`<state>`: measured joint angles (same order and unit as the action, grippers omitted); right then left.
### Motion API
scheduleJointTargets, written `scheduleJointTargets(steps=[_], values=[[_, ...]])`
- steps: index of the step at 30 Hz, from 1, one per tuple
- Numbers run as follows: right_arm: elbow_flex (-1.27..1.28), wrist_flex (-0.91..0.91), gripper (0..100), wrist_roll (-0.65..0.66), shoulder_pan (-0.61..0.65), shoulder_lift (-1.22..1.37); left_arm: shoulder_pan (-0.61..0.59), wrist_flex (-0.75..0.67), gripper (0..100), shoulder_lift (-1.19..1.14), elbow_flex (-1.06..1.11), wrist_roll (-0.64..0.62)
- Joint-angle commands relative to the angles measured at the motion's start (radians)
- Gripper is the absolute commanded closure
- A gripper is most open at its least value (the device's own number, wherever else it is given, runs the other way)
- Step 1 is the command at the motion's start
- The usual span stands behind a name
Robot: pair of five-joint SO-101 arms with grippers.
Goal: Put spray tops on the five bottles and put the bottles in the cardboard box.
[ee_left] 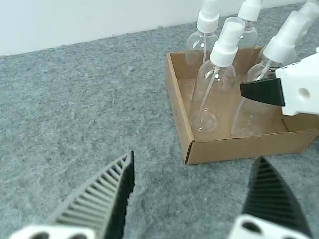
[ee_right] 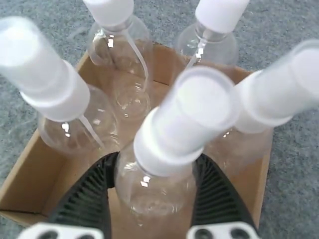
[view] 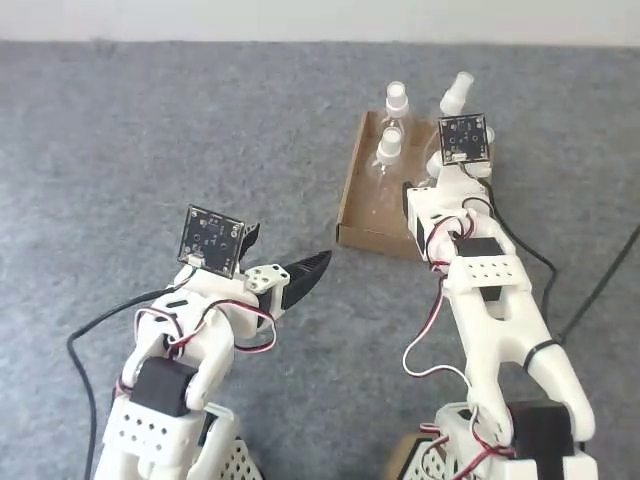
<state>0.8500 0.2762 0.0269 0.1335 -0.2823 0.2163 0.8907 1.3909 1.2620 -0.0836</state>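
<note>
The cardboard box (view: 352, 190) (ee_left: 224, 147) (ee_right: 30, 184) lies on the grey mat with several clear bottles standing in it or at its far edge, each with a white spray top. My right gripper (ee_right: 154, 167) hangs over the box, shut on the middle bottle (ee_right: 159, 189), whose white top (ee_right: 192, 117) rises between the black fingers (ee_right: 84, 191). From the left wrist, that bottle (ee_left: 259, 94) shows with a right finger (ee_left: 264, 92) against it, beside another bottle (ee_left: 214, 84). My left gripper (view: 285, 252) (ee_left: 187, 199) stands open and empty over the mat, short of the box's near corner.
Grey mat (view: 180, 130) spreads to the left of the box and in front of it. A white wall (ee_left: 75, 20) bounds the table's far side. Cables (view: 580, 300) trail beside the right arm's base.
</note>
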Motion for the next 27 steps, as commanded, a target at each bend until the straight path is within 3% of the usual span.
scheduleJointTargets(steps=[1, 11, 19, 27], values=[[-0.002, -0.010, 99.1, -0.005, 0.004, -0.025, 0.006, -0.012, 66, 0.018, -0.007, 0.005], [-0.005, -0.010, 98.9, -0.003, 0.028, -0.025, 0.005, -0.012, 66, 0.018, -0.007, 0.005], [-0.005, -0.008, 82.7, -0.003, 0.033, -0.025, 0.003, -0.012, 66, 0.018, -0.007, 0.005], [-0.009, -0.010, 81.8, -0.003, 0.033, -0.027, 0.003, -0.012, 66, 0.018, -0.007, 0.029]])
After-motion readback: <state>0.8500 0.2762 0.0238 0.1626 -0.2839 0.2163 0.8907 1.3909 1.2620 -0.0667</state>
